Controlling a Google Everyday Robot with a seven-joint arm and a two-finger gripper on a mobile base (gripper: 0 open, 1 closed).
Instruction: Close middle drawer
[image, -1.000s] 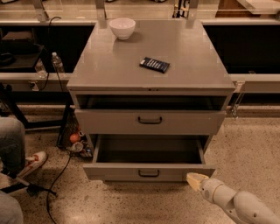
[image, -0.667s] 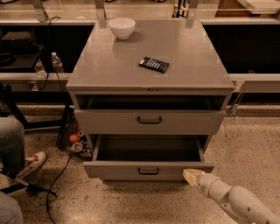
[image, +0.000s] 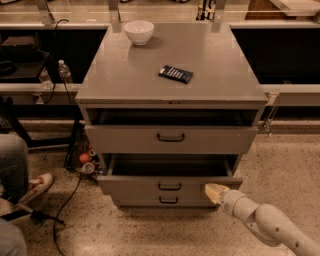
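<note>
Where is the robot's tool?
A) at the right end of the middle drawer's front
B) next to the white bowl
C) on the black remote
A: the tool sits low at the right end of the open middle drawer front, while the bowl and remote lie up on the cabinet top.

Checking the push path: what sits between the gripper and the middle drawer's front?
Nothing. The camera view shows the gripper right at the right end of the middle drawer front, with no object between them. Contact itself is unclear.
</note>
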